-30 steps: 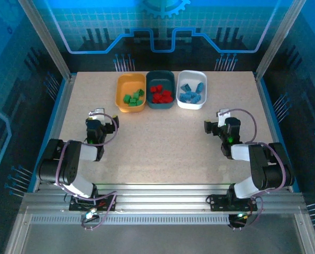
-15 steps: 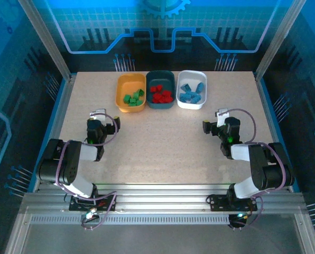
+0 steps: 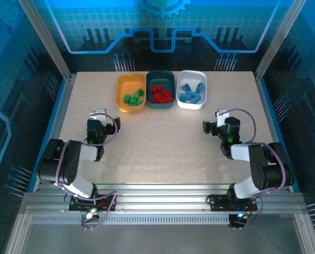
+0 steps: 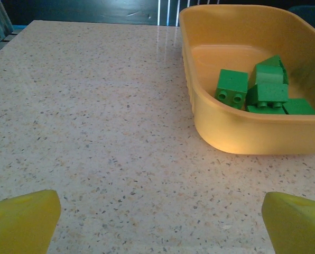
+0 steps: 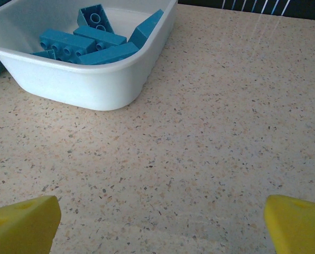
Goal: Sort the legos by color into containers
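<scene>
The worktop [image 4: 94, 132] looks like smooth speckled stone with a soft shine. The orange tub [image 4: 242, 137] and white tub [image 5: 83, 87] are smooth, shiny plastic. The green bricks [image 4: 231, 87] and blue bricks [image 5: 107, 53] are plastic too, a bit duller, with little round bumps.

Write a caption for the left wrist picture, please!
Green legos sit in the orange-yellow tub, just beyond the open left gripper.

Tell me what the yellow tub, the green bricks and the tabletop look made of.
Yellow tub: probably plastic, smooth and slightly glossy; its wall seems to glow with light.
Green bricks: hard moulded plastic by their look, satin, with crisp edges and round studs.
Tabletop: speckled beige stone-look surface, perhaps laminate or composite; soft sheen at the far edge.
</scene>
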